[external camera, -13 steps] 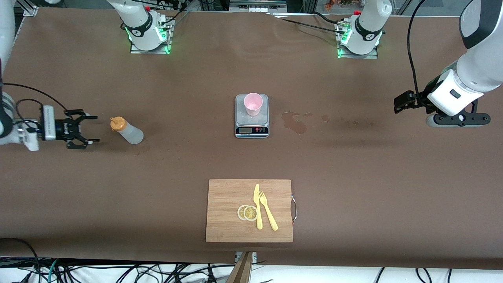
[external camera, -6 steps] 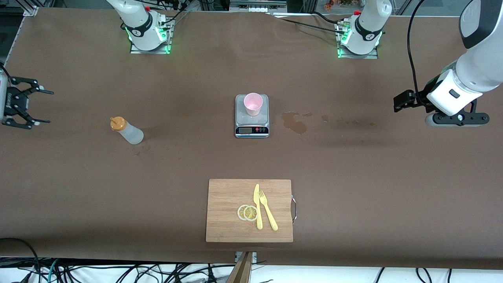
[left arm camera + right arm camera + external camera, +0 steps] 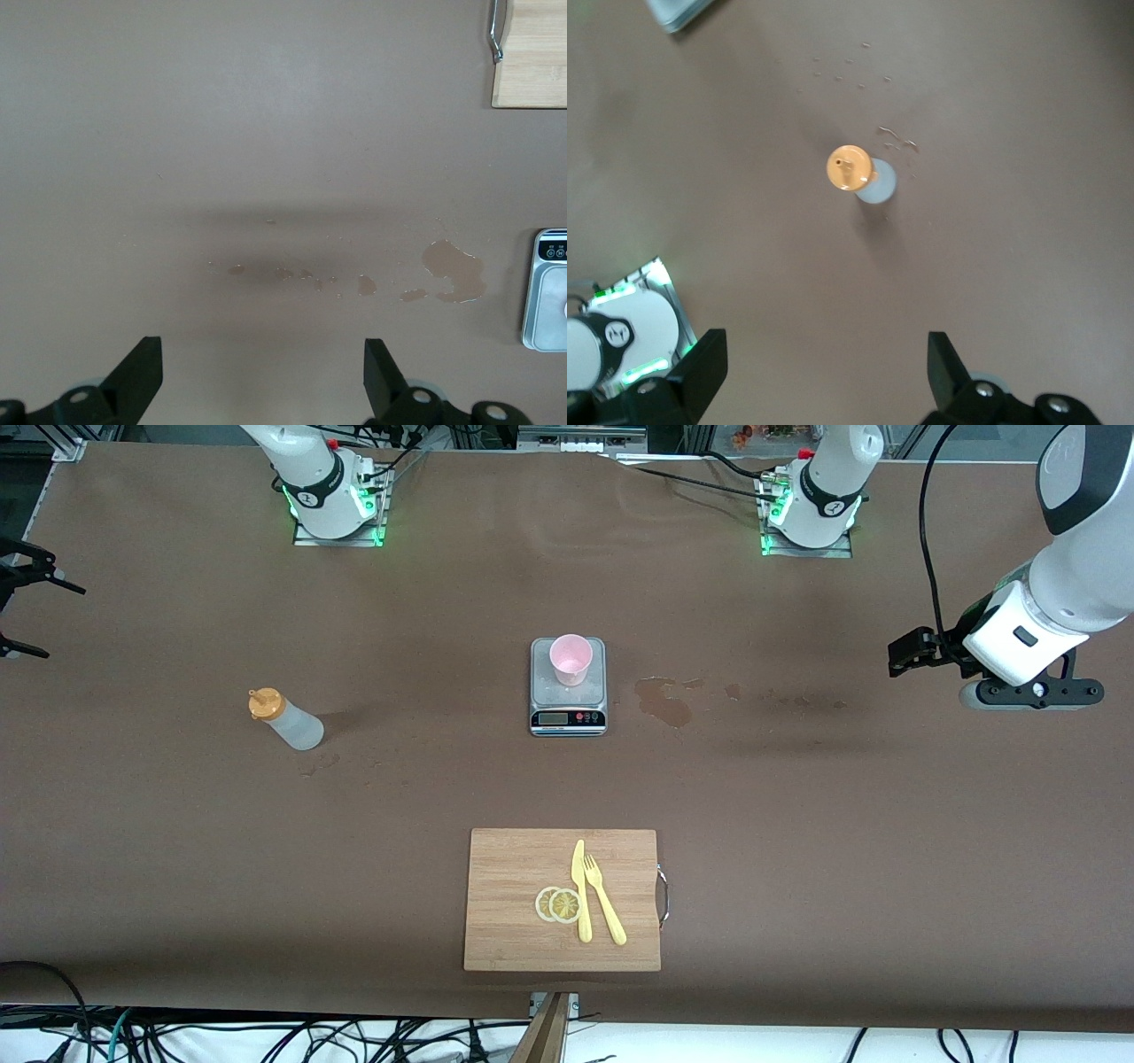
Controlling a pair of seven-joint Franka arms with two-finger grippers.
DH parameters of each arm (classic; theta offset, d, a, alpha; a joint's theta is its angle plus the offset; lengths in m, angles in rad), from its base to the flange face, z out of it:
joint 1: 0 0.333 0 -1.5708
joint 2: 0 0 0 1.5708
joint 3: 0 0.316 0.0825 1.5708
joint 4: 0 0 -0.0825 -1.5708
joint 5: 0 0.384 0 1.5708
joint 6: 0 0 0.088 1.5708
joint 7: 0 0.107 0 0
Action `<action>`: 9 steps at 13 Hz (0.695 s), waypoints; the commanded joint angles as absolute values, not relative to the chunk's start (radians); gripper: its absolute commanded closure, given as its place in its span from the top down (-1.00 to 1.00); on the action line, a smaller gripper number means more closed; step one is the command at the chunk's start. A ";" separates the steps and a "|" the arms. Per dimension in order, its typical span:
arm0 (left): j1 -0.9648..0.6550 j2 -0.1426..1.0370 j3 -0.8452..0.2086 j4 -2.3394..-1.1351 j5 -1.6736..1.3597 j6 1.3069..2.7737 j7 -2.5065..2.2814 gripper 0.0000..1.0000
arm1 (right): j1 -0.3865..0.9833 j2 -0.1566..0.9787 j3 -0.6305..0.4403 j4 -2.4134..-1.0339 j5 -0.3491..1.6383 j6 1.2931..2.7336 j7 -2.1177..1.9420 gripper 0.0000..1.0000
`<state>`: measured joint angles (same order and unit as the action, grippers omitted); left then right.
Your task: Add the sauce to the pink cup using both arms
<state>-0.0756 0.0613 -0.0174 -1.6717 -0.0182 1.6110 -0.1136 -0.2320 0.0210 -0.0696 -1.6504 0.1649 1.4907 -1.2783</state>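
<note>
- No text, brand, label or number can be read on anything in view.
- The grey kitchen scale (image 3: 568, 686), at the middle of the table, has a small dark display (image 3: 554, 718) on its front strip, but no digits can be made out on it.
- The round emblems on the arm bases (image 3: 309, 498) along the table's top edge are too small to read.

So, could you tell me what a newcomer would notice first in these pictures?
Probably the pink cup on the grey scale mid-table, with a brown stain beside it. The sauce bottle stands alone toward the right arm's end, both grippers open and away from it.
</note>
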 commanded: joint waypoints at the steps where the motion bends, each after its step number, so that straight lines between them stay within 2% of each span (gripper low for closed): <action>1: -0.071 0.064 -0.021 -1.651 -0.026 1.582 -0.097 1.00 | -0.227 -0.040 -0.015 -1.683 0.124 1.529 -1.047 1.00; 3: -0.071 0.064 -0.021 -1.651 -0.026 1.582 -0.097 1.00 | -0.216 -0.040 0.006 -1.681 0.123 1.555 -0.892 1.00; 9: -0.071 0.064 -0.020 -1.651 -0.022 1.580 -0.095 1.00 | -0.037 -0.031 0.008 -1.681 0.000 1.647 -0.406 1.00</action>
<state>-0.0756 0.0612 -0.0178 -1.6716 -0.0182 1.6029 -0.1136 -0.0855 -0.0159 0.0102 -1.6640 0.0545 1.6204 -0.5483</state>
